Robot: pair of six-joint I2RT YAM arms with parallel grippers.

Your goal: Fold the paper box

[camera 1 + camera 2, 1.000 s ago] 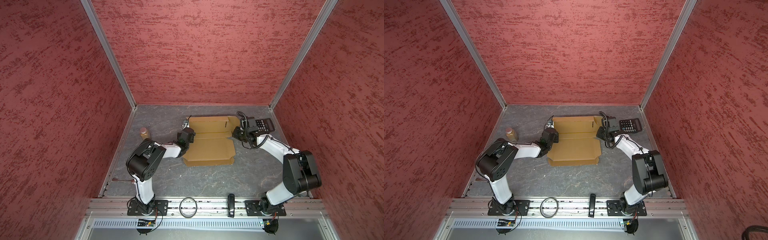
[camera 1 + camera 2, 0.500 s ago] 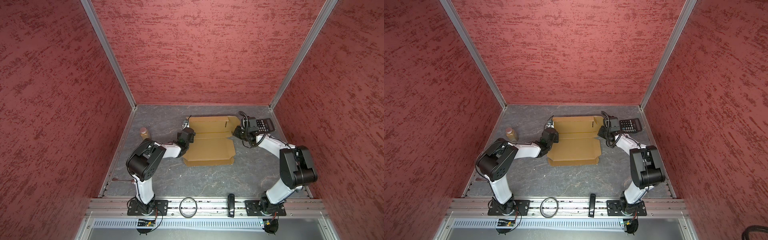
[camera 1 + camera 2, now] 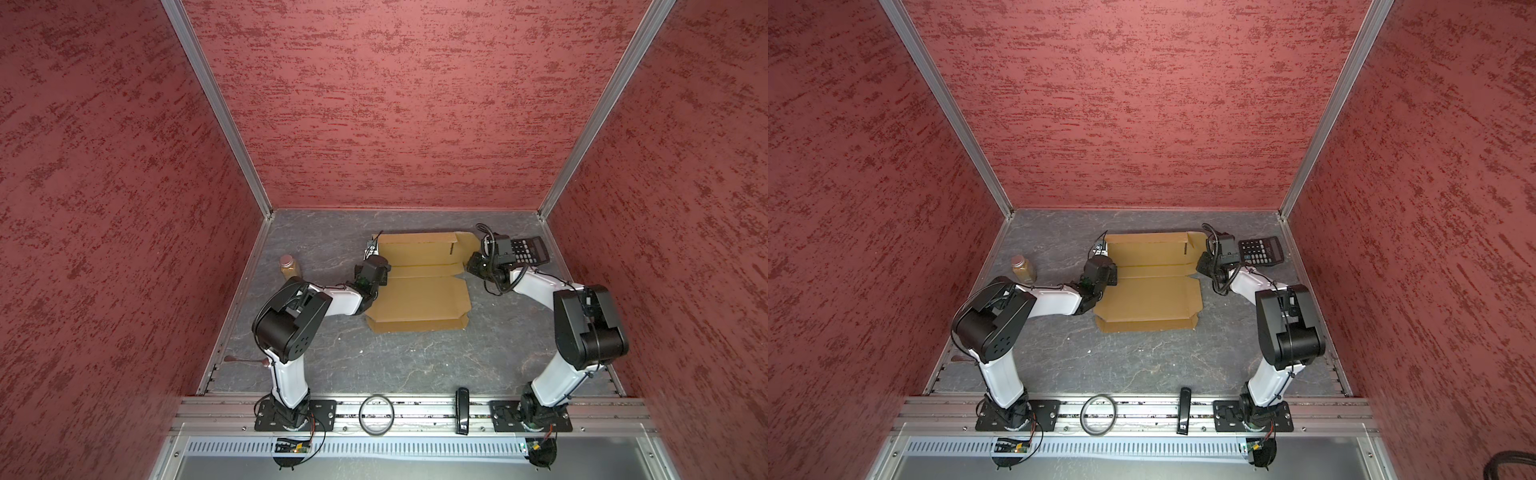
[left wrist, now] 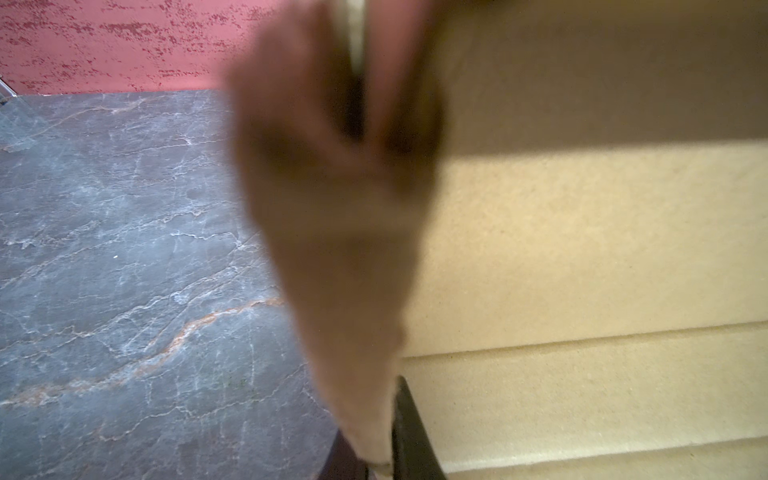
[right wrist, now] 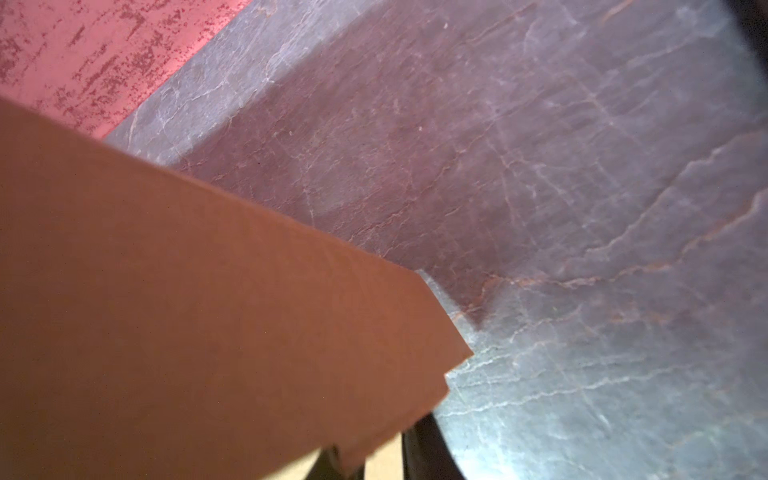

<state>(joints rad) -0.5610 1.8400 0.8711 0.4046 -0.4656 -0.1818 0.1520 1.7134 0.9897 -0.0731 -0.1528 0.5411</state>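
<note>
At 9 o'clock the left gripper [image 3: 372, 270] pinches a box [image 3: 419, 293] flap — at 3 o'clock the right gripper [image 3: 473, 264] straddles another, grip unclear

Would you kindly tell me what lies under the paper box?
Only the grey marbled table shows around the paper box, whose near panels lie flat on it. The cardboard covers whatever might be beneath, so nothing under it can be confirmed.

Blurred, seemingly upright paper box [image 4: 582, 249] flap

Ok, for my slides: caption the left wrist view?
Left gripper closed on a blurred flap of the paper box, marbled table beside.
</note>
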